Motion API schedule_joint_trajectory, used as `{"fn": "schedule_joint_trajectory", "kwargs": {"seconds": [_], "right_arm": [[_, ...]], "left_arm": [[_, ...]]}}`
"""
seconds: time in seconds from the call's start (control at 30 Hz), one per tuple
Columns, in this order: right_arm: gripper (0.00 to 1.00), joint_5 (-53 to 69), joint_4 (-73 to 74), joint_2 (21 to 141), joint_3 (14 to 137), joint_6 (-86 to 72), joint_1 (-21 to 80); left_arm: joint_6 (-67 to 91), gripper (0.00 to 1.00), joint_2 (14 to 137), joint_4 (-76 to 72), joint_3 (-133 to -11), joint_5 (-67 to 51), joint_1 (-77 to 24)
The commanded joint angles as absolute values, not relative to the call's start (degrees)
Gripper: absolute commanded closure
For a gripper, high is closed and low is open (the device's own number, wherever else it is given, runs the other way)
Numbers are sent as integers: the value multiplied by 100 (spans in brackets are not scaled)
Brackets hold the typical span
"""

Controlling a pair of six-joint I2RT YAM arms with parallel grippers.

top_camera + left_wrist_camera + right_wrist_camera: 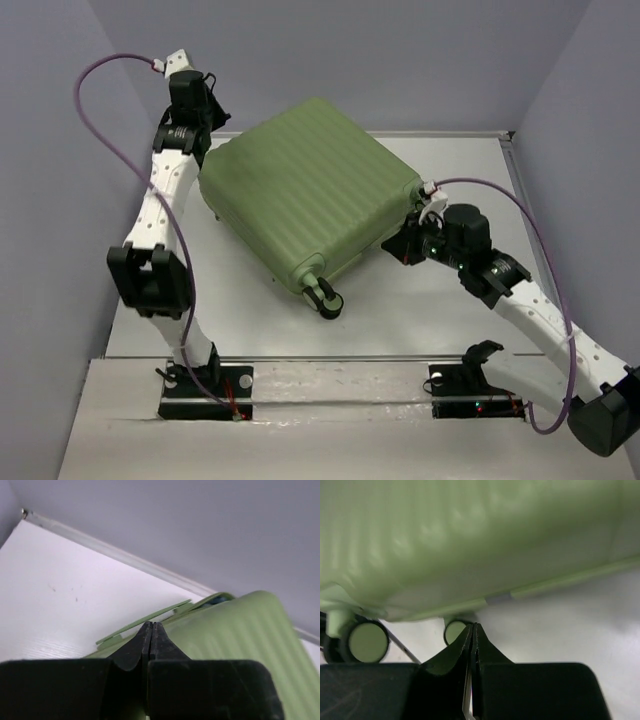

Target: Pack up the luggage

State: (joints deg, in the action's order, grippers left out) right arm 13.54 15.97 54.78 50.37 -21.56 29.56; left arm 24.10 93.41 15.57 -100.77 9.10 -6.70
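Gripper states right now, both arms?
Left gripper: closed, holding nothing.
Right gripper: closed, holding nothing.

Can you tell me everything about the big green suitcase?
The suitcase is light green hard-looking plastic with a ridged top. It lies flat, lid down, slantwise on the white table, a sliver of blue showing at one edge. Small green-faced wheels stick out at its near corner. The left gripper and right gripper, both shut, sit right beside it.
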Motion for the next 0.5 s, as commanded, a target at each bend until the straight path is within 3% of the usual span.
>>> {"fn": "schedule_joint_trajectory", "kwargs": {"seconds": [0.0, 0.2, 0.47], "right_arm": [[93, 968, 1889, 4949, 4395, -2408, 3059], [93, 275, 1540, 5896, 4403, -2435, 3059], [93, -211, 818, 7566, 5439, -2163, 2532]], "left_arm": [[2039, 94, 10422, 2231, -11634, 326, -133], [1776, 94, 12145, 2945, -13235, -386, 202], [1609, 94, 13078, 3155, -13280, -641, 422]]}}
